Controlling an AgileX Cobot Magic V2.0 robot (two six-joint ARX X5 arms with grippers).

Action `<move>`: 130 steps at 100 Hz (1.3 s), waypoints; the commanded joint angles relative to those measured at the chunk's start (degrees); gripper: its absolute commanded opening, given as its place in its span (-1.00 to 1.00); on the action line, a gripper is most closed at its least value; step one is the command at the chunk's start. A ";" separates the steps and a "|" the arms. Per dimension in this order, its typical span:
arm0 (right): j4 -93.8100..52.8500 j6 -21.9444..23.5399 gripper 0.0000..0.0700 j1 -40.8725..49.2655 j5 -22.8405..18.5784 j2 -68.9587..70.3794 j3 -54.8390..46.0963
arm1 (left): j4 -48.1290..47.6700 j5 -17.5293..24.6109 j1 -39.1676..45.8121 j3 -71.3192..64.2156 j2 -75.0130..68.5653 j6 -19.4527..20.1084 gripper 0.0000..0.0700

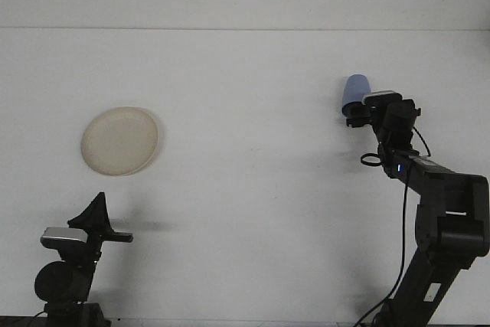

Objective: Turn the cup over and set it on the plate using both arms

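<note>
The right pincer (357,115) reaches the lower part of the blue cup (354,90) lying on the white surface (253,189), grip state unclear, so grasping comes next, while the closed left pincer (99,220) waits below the plate (120,141).

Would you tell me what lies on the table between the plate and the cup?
Nothing: in the front view, only bare white table lies between the plate and the cup.

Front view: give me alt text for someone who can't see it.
The right gripper reaches a blue cup at the white table's far right. A beige plate lies at left, with the left gripper parked near the front edge.
</note>
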 commanded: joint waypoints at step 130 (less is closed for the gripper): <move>-67.60 13.57 -1.00 14.93 -30.38 -41.18 5.88 | 0.72 -0.09 -0.04 -1.09 -0.04 -0.11 -0.96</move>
